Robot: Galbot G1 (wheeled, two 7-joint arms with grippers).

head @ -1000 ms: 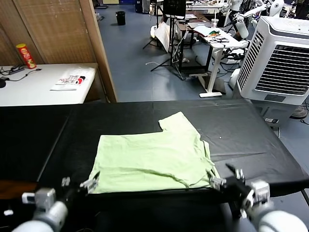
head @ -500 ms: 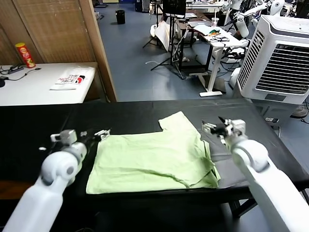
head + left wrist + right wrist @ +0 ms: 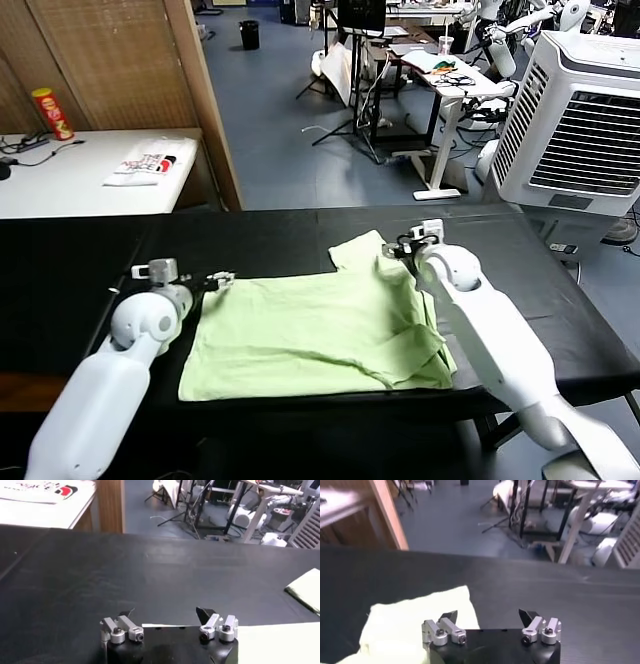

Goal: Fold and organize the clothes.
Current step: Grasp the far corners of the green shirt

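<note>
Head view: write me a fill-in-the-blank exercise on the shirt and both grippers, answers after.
1. The shirt lying on the black table is pale ____.
2. The left gripper sits at the shirt's far-left corner with its fingers ____.
3. The right gripper is by the shirt's far ____ side, next to the raised sleeve.
4. Neither gripper holds ____.

Missing words: green; open; right; anything

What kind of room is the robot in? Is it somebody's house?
Probably not a house; it looks like a robot lab or workshop. There is a big portable air cooler, desks with cables and stands, and a black work table holding a green shirt.
</note>
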